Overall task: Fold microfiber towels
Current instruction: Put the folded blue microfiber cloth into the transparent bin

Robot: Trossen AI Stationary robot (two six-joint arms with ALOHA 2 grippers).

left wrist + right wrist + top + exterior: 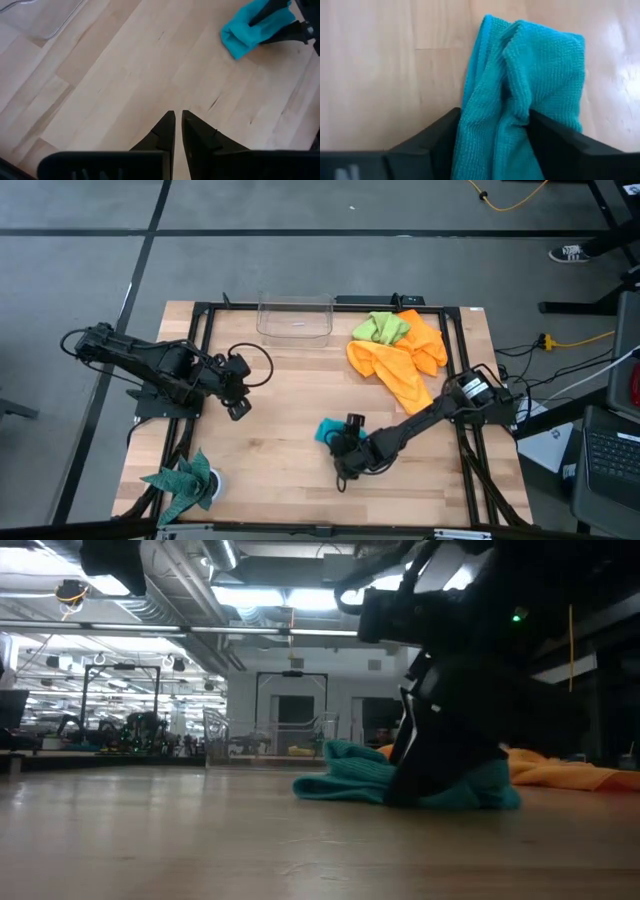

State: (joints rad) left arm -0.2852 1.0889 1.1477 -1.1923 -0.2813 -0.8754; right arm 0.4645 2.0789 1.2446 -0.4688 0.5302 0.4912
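Note:
A turquoise-blue microfiber towel [326, 430] lies bunched on the wooden table [290, 390], near its middle toward the near edge; it also shows in the low view as the towel [345, 777]. My right gripper [492, 117] is down on it, with cloth filling the gap between its fingers. Orange towels [402, 365] and a lime-green towel [381, 328] lie heaped at the far right. My left gripper [178, 125] hangs shut above bare wood at the table's left, holding nothing. My right gripper pinches a bunched fold of the turquoise towel [510, 125] between its two fingers, several layers thick. It comes slanting down from the table's right. The cloth creases in at one finger [540, 130]. The rest of the towel [535, 60] lies on the table beyond the fingertips.
A clear plastic bin [295, 318] stands at the far edge, middle. A dark teal spiky-leaved potted plant sits at the near left corner. Bare wood stretches between the two arms.

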